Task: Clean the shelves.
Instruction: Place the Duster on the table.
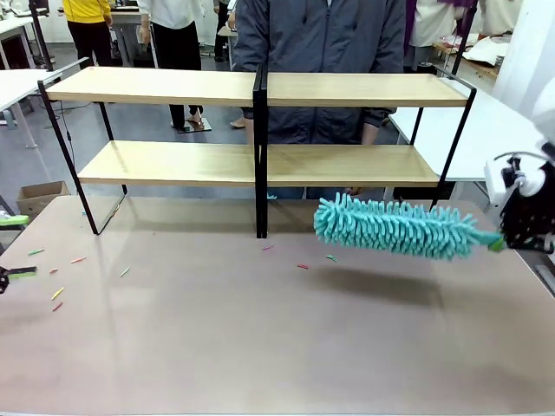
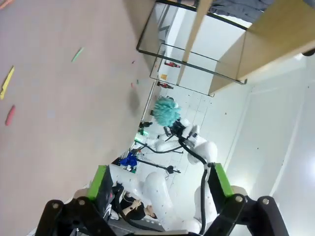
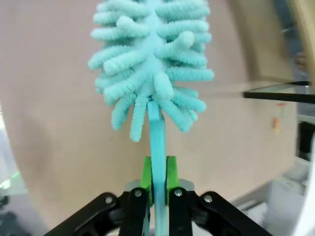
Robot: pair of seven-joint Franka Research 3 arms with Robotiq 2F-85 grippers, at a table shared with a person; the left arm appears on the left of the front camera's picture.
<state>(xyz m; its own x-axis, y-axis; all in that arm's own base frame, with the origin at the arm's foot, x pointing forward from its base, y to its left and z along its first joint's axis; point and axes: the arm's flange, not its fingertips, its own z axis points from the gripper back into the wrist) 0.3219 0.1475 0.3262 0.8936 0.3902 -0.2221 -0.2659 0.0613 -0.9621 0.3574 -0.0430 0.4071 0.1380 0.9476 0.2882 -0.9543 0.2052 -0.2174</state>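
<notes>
The shelves point(image 1: 173, 87), two long light wooden boards in a thin black frame with a central post, stand along the table's far side and appear tilted in the left wrist view point(image 2: 256, 44). My right gripper point(image 1: 499, 243) is shut on the thin handle of a fluffy teal duster point(image 1: 395, 227), held level above the table, just in front of the lower board's right half. In the right wrist view the green pads clamp the handle point(image 3: 158, 174) and the duster head point(image 3: 152, 54) rises above. My left gripper point(image 1: 10, 247) stands open at the table's left edge, with nothing between its fingers point(image 2: 161, 182).
Small coloured scraps point(image 1: 56, 295) lie scattered on the brown table point(image 1: 260, 347), mostly at the left, with a few near the post point(image 1: 302, 266). A person in a grey jacket point(image 1: 321, 35) stands behind the shelves. A white table point(image 1: 494, 130) stands at the right, a cardboard box point(image 1: 39, 195) at the left.
</notes>
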